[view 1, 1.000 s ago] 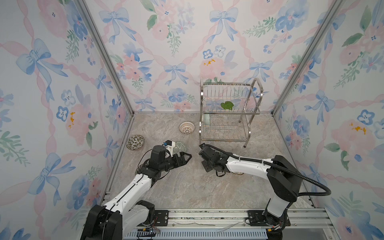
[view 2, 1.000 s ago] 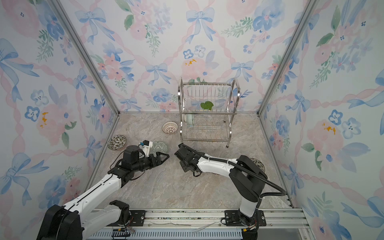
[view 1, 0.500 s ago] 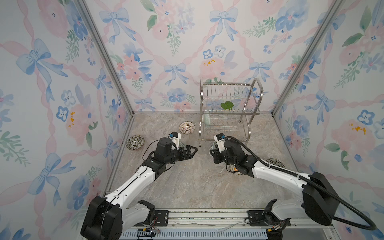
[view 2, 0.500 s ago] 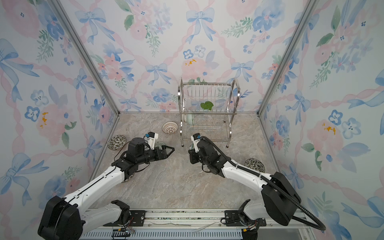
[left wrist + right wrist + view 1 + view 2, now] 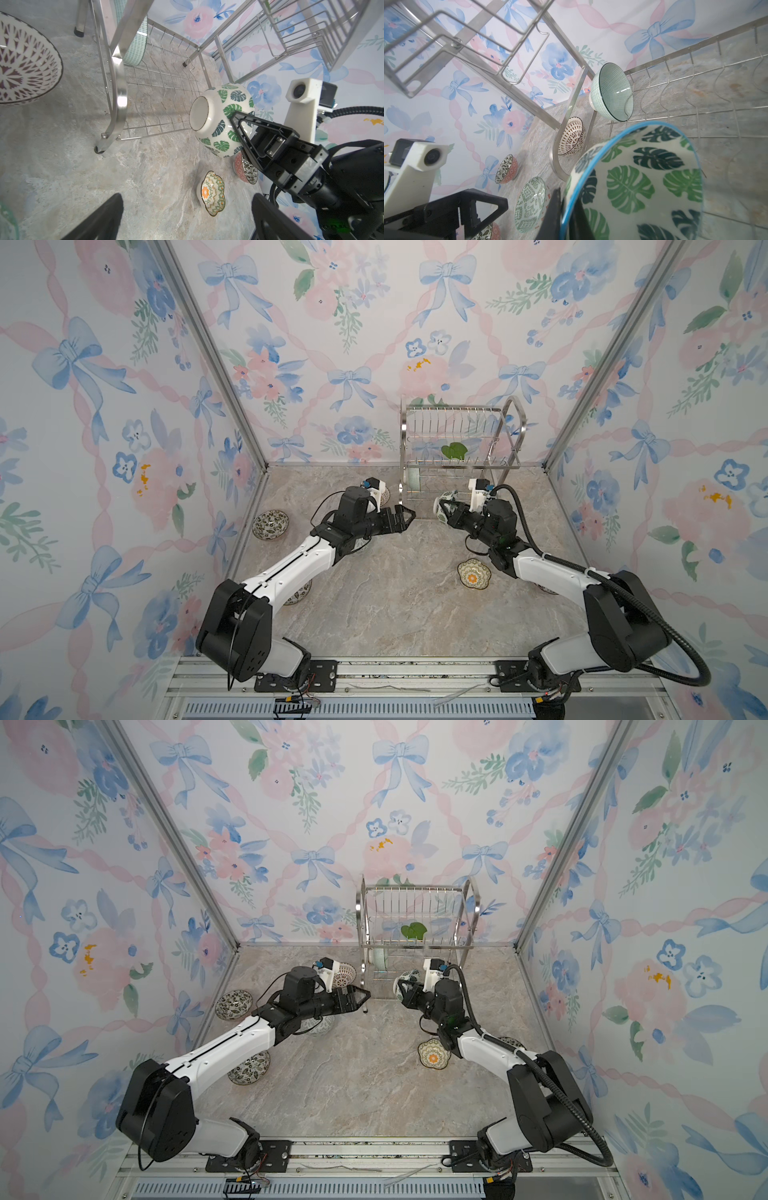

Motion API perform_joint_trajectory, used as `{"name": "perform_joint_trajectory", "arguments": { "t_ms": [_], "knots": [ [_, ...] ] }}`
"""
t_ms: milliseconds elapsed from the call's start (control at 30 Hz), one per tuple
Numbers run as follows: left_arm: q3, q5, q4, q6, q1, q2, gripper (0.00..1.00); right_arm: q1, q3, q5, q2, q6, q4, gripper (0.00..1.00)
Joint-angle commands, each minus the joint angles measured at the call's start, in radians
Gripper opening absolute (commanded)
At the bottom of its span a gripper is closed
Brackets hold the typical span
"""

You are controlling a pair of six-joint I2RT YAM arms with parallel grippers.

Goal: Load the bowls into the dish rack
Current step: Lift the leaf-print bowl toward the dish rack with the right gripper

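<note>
Ceramic leaf bowl [image 5: 220, 116]: glazed, stiff, breakable, probably slippery; held on its side just in front of the dish rack [image 5: 516, 418], raised off the desk [image 5: 395, 605].
Right tool [image 5: 445, 512]: clamped tight across the bowl's rim, one finger inside, one outside.
Left tool [image 5: 405, 516]: spread wide, empty.
Best hold: the thin rim; the rounded wall would likely slip.
Lower tier: mint bowl [image 5: 612, 91] standing on edge.

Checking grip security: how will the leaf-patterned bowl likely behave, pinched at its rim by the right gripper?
The leaf-patterned bowl looks glossy, so probably rigid but slippery. The right gripper pinches only its rim, so it may pivot. Held sideways over the tabletop, it would likely chip if dropped.
</note>
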Motion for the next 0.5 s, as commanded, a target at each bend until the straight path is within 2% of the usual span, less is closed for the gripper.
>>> {"name": "perform_joint_trajectory", "arguments": {
  "t_ms": [0,200,467],
  "knots": [
    [0.028,-0.029,0.030,0.007,-0.013,0.023,0.98,-0.022,0.058,-0.030,0.038,0.073,0.193,0.00],
    [0.027,-0.094,0.102,-0.024,-0.026,0.031,0.98,-0.045,0.093,-0.023,0.141,0.139,0.314,0.00],
    [0.067,-0.090,0.114,-0.024,-0.027,0.061,0.98,-0.074,0.166,-0.061,0.344,0.232,0.528,0.00]
  ]
}}
